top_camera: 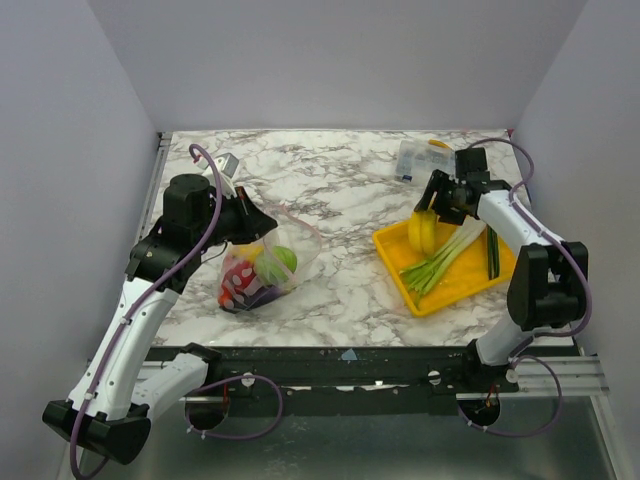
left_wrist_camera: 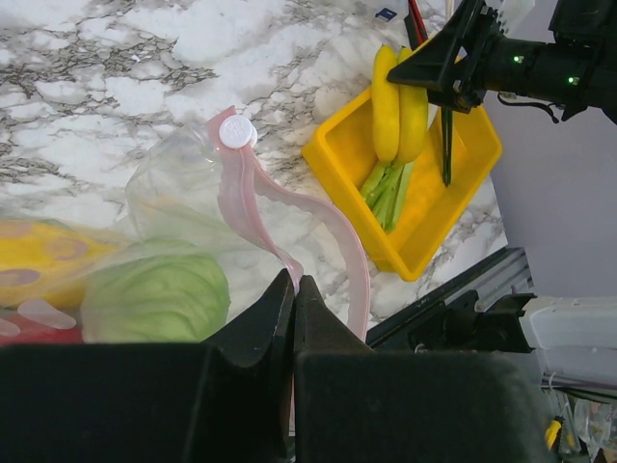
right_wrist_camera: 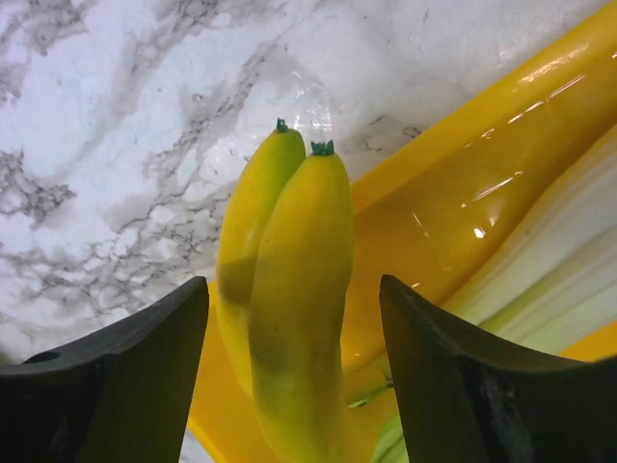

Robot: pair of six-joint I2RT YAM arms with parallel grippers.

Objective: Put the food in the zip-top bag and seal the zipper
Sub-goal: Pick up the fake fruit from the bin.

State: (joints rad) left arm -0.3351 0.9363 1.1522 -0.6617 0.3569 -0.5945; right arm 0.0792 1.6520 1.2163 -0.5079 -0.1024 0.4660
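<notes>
Bananas (top_camera: 423, 232) sit between right gripper's open fingers, centre-right (left gripper (left_wrist_camera: 294, 285) clamps zipper (left_wrist_camera: 236, 178)); floppy zip-top bag (top_camera: 300, 240) mouth could make them miss.

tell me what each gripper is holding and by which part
Left gripper pinches the clear crinkly zip-top bag by its pink zipper strip. Right gripper holds nothing; its fingers are open around the yellow toy bananas.

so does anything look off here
The zipper is the odd bit: it snakes in a twisted wave instead of lying straight, pinched in the left gripper, so the bag mouth gapes. Nothing spilled; the right gripper is open around the bananas.
</notes>
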